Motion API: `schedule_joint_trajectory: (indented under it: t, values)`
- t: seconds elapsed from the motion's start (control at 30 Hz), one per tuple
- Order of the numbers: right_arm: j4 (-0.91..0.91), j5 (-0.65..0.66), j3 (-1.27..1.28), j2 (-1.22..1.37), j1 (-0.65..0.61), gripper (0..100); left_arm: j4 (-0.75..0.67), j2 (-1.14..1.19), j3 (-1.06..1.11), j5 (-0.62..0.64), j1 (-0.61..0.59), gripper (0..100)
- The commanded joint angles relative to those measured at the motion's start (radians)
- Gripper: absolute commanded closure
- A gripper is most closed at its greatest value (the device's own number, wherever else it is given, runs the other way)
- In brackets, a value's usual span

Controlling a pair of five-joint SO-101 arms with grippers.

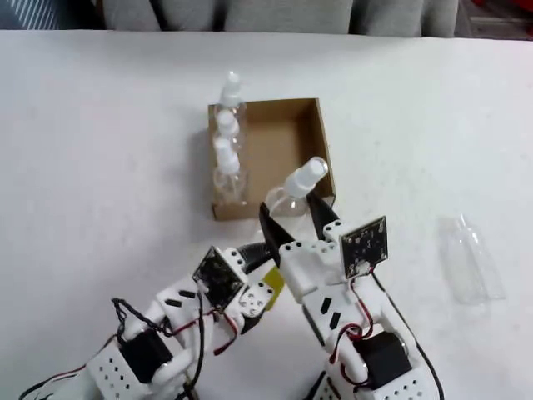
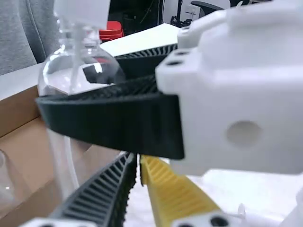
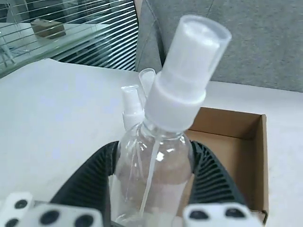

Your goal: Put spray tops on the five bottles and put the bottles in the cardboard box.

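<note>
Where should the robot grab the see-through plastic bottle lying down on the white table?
Probably grip the clear plastic bottle around the middle of its body, coming down from above, jaws across its narrow width. It lies flat on its side on the white table, so both long sides are free.

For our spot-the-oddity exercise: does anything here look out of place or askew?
Yes. One bottle lies on its side on the table, well right of the box, while three others stand inside it.

Capped clear bottle (image 3: 154, 170), perhaps above box (image 1: 281, 148)
</note>
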Motion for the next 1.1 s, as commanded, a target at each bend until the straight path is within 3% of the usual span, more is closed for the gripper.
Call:
schedule_joint_trajectory:
  t: [0.0, 0.4, 0.6, 0.83, 1.07]
  values:
    - [0.008, -0.008, -0.057, -0.005, -0.013, 98.2, -0.032, -0.002, -0.006, -0.008, -0.035, 98]
    - [0.094, -0.008, -0.114, -0.005, -0.016, 98.2, -0.032, -0.002, 0.008, -0.008, -0.065, 98]
    - [0.018, 0.012, -0.074, -0.005, 0.001, 98.2, -0.015, -0.005, 0.002, -0.008, 0.005, 98]
    - [-0.133, 0.091, -0.046, -0.002, 0.059, 98.2, 0.219, -0.010, -0.095, -0.009, 0.035, 98]
    - [-0.348, 0.147, -0.081, 0.274, 0.147, 98.2, 0.546, -0.010, -0.255, -0.011, -0.165, 98]
